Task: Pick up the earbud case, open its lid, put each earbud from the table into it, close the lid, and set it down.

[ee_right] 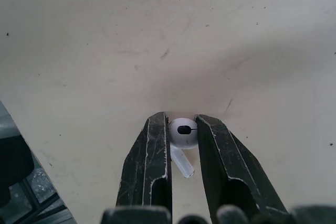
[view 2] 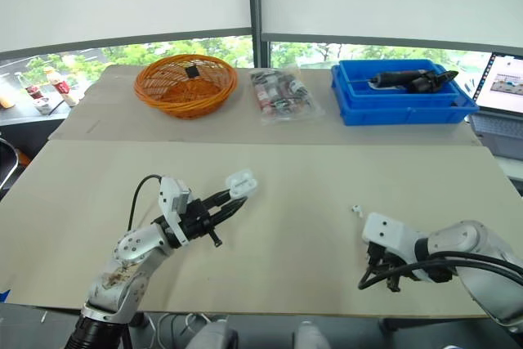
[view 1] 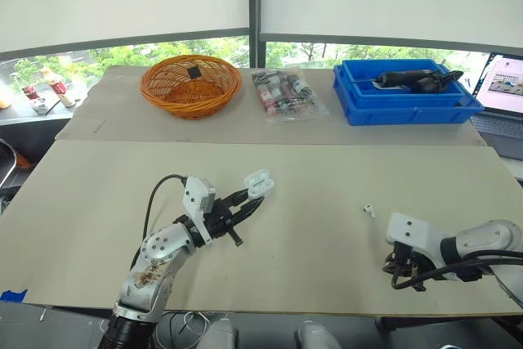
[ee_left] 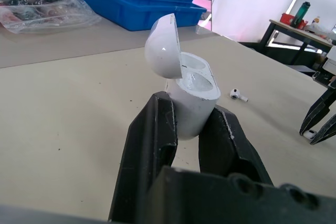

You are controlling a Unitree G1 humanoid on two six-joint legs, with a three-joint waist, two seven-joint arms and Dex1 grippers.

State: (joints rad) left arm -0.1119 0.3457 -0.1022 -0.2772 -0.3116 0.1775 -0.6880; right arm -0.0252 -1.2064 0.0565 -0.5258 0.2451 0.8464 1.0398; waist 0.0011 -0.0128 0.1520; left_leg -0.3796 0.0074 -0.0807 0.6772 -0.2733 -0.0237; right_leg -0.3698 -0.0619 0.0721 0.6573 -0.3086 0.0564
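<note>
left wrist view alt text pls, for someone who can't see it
The left end effector clamps a white earbud case between its two black fingers, lid hinged open. Beyond it one loose earbud lies on the beige table, with a blue bin farther back.

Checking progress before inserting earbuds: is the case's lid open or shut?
Open. The lid stands hinged back off the earbud case, which the left hand clamps.

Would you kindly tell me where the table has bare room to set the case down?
The beige table is bare between the open white earbud case and the loose white earbud, and along its far edge. The back is crowded: orange wicker basket, clear plastic bag, blue plastic tray.
</note>
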